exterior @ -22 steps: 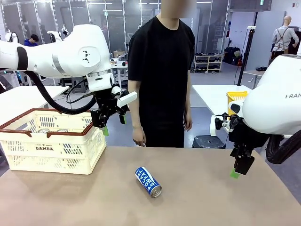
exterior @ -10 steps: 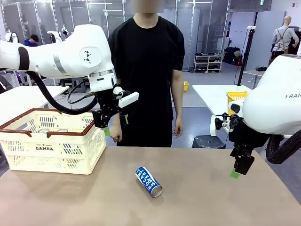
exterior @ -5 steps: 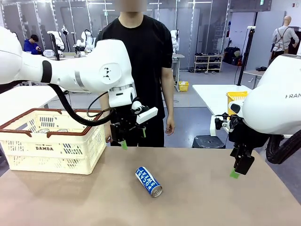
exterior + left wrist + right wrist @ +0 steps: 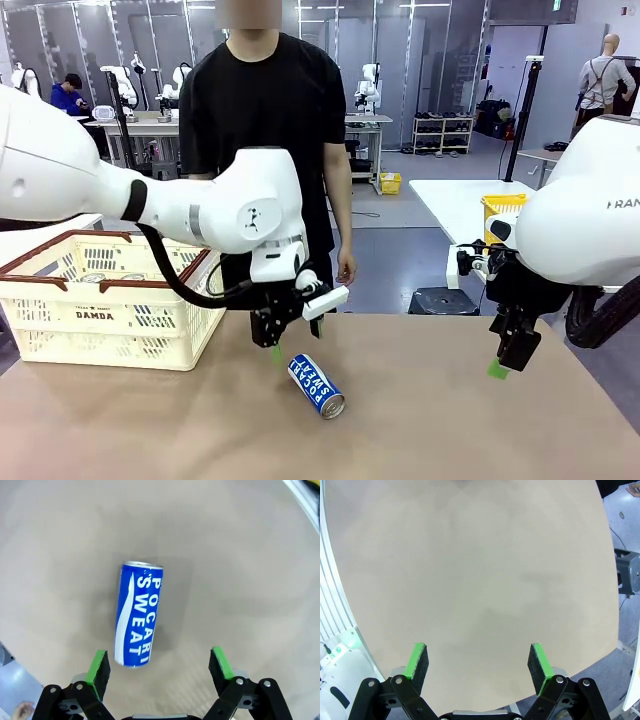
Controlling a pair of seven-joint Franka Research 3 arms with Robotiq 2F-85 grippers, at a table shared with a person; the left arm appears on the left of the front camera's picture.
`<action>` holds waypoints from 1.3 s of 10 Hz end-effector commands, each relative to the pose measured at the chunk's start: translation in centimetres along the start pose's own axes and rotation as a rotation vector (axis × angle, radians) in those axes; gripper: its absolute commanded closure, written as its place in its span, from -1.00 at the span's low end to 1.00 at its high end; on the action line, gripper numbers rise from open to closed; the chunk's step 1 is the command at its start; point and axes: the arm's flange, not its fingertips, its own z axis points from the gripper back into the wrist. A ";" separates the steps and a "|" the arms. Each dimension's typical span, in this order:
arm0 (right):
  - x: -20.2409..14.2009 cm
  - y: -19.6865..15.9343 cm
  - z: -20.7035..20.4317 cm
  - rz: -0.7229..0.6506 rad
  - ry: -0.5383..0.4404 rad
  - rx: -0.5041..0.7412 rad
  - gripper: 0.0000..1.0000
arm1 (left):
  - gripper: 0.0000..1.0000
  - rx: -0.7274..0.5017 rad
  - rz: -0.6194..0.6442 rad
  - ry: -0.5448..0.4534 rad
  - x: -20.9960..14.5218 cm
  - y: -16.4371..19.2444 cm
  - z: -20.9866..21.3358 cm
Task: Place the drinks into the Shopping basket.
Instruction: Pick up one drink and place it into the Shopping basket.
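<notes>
A blue and white drink can [image 4: 316, 385] lies on its side on the brown table, a little left of the middle. Just above and behind it hangs my left gripper [image 4: 293, 338], open and pointing down. In the left wrist view the can [image 4: 136, 615] lies ahead of the open left gripper [image 4: 159, 667], closer to the left pad, nothing touching it. The cream Shopping basket [image 4: 95, 315] with brown rim stands at the table's left, with silver can tops [image 4: 95, 278] showing inside. My right gripper [image 4: 505, 362] hangs open over the right side, empty, above bare tabletop [image 4: 479, 662].
A person in black stands at the far edge behind the left arm, one hand [image 4: 345, 268] hanging near the table. A yellow basket [image 4: 500, 212] sits on another table at the back right. The left arm's thick white links span over the basket.
My left arm has swung right from beside the basket and come down over the lying can. The person has stepped to the left. The right arm has stayed still.
</notes>
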 end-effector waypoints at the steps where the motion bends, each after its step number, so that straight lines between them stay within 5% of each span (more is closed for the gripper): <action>1: 0.0 0.0 0.1 -0.001 0.009 -0.002 -1.00 | -1.00 0.013 -0.027 -0.005 0.1 0.1 -1.9; 13: 0.0 0.0 0.1 -0.001 0.009 -0.002 -1.00 | -1.00 -0.072 -0.011 0.013 -0.4 3.4 -8.7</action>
